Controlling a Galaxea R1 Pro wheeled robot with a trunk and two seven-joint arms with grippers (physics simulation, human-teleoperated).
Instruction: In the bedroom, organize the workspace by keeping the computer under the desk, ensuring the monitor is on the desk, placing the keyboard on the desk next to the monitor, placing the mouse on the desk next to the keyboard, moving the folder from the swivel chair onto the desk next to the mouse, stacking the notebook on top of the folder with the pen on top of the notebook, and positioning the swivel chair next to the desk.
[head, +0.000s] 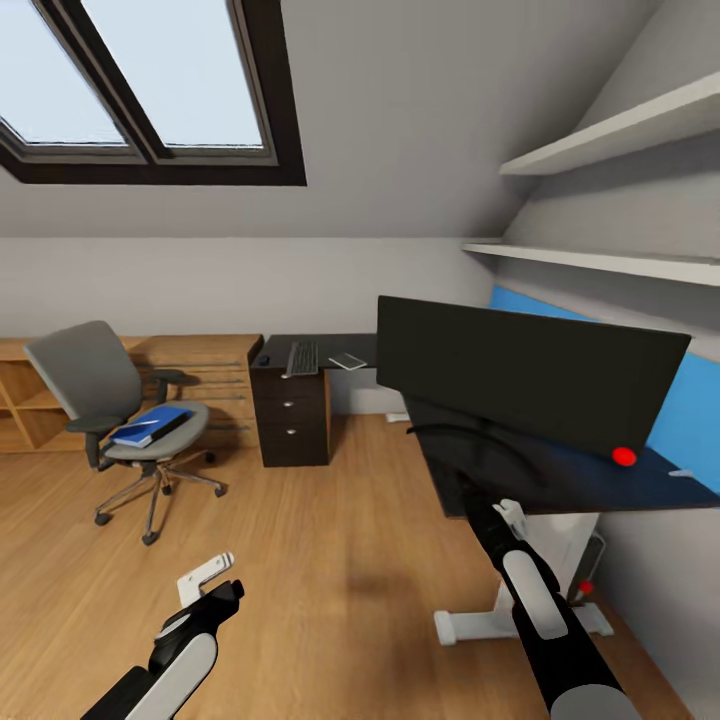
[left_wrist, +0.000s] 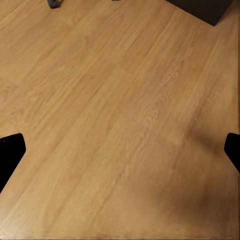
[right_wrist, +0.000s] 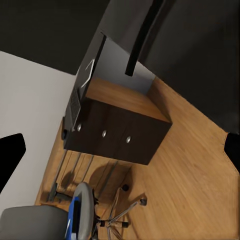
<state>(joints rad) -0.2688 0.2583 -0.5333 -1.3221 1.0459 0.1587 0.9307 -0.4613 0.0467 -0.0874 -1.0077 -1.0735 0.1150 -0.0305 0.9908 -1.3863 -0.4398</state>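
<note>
The monitor is standing on the desk; the right gripper is open and empty near the edge of the desk. The folder is lying on the swivel chair, awaiting transfer. The left gripper is being kept spread and empty over the floor.

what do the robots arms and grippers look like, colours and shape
In the head view, both arms are glossy black jointed tubes with rounded light-grey shell panels over the forearms. The left gripper and right gripper end in a white bracket-like piece on a black wrist. In the wrist views, the fingertips show as plain matte-black blunt pads. No cables or markings are visible.
</note>
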